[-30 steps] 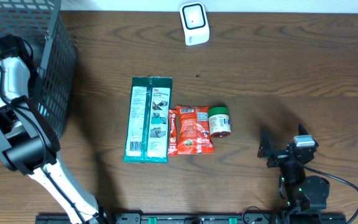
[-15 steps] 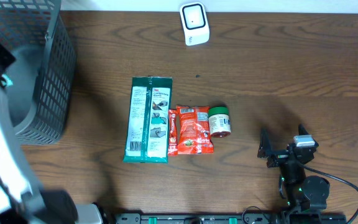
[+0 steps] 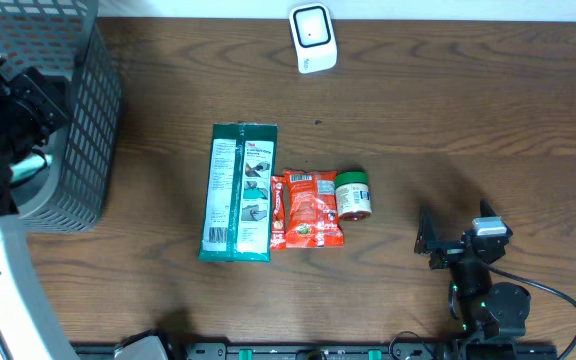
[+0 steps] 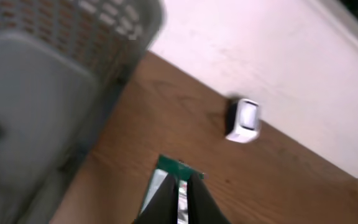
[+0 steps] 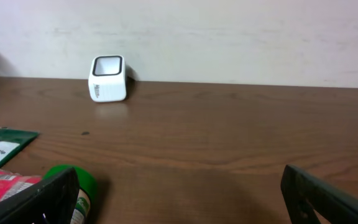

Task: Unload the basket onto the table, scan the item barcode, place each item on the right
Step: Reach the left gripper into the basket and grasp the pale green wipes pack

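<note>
My left gripper point(image 4: 179, 186) hangs beside the grey mesh basket point(image 4: 104, 25), fingers pressed almost together and empty. The flat green packet point(image 4: 179, 167) lies just ahead of it, with the white box scanner point(image 4: 244, 120) beyond. My right gripper point(image 5: 179, 199) is spread wide, and the green-lidded jar point(image 5: 87, 183) sits ahead to its left.

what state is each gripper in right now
left gripper: blurred, only a narrow gap showing, cannot tell if shut or holding anything
right gripper: open, holding nothing

Grey mesh basket point(image 3: 93, 120), wooden table point(image 3: 468, 120)
</note>
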Available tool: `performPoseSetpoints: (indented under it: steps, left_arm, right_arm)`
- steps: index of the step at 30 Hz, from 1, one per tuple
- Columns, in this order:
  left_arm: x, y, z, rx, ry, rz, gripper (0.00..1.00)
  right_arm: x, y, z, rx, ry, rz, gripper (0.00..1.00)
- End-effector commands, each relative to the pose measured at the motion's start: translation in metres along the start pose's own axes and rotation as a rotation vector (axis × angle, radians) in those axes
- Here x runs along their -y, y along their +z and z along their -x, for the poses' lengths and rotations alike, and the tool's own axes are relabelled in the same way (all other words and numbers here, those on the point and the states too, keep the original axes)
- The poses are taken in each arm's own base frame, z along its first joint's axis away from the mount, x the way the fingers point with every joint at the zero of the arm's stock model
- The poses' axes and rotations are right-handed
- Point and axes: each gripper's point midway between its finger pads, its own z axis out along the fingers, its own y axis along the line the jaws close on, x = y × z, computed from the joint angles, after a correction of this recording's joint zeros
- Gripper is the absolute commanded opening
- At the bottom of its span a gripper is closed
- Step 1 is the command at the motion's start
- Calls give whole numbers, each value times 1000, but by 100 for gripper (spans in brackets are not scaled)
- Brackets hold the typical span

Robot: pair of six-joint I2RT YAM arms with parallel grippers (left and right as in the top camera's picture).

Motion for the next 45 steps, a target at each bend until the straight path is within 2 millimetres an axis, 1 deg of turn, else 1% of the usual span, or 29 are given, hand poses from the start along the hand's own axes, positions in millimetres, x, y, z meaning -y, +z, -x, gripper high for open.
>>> performPoseSetpoints:
  steps: [1, 3, 4, 6, 8, 9, 12, 13, 14, 17, 18, 19, 21, 24, 26, 28, 33, 36, 45]
  left_arm:
    - [-39, 2, 18, 72, 9, 202, 50]
    - [-54, 2, 26, 108, -3, 277, 65]
    - [-61, 3, 31, 126, -1, 313, 69]
    - [-71, 6, 38, 147, -1, 362, 72]
    - [-81, 15, 43, 150, -3, 396, 73]
    - [-87, 24, 43, 135, -8, 408, 73]
    - [-107, 55, 34, 61, -26, 438, 73]
    - [-121, 70, 29, 23, -35, 477, 74]
    - [-135, 82, 23, -16, -26, 512, 78]
    - [-167, 110, 8, -127, 35, 561, 87]
    - [-175, 116, 4, -152, 38, 571, 89]
    - [-186, 123, -1, -182, 40, 581, 94]
    - [-210, 138, -14, -252, 48, 598, 100]
    - [-237, 157, -33, -344, 65, 612, 98]
    - [-252, 168, -47, -408, 91, 613, 98]
    - [-262, 179, -59, -458, 112, 609, 98]
    - [-276, 194, -79, -530, 129, 604, 98]
    - [-286, 200, -93, -581, 129, 603, 98]
    - [-317, 215, -126, -673, 78, 616, 98]
  right_arm:
    - [3, 0, -1, -2, 4, -12, 99]
    - [3, 0, -1, -2, 4, -12, 99]
    - [3, 0, -1, -2, 4, -12, 99]
    - [3, 0, -1, -2, 4, -12, 99]
    - [3, 0, -1, -2, 4, -12, 99]
    - [3, 0, -1, -2, 4, -12, 99]
    - [3, 0, -1, -2, 4, -12, 99]
    - [3, 0, -1, -2, 4, -11, 99]
    - [3, 0, -1, -2, 4, -12, 99]
    - [3, 0, -1, -2, 4, -12, 99]
    - [3, 0, -1, -2, 4, -12, 99]
    - [3, 0, -1, -2, 4, -12, 99]
    - [3, 0, -1, -2, 4, -12, 99]
    - [3, 0, -1, -2, 4, -12, 99]
    - [3, 0, -1, -2, 4, -12, 99]
    - [3, 0, -1, -2, 4, -12, 99]
    - [3, 0, -1, -2, 4, -12, 99]
    - [3, 0, -1, -2, 4, -12, 99]
    - [3, 0, -1, -2, 4, -12, 99]
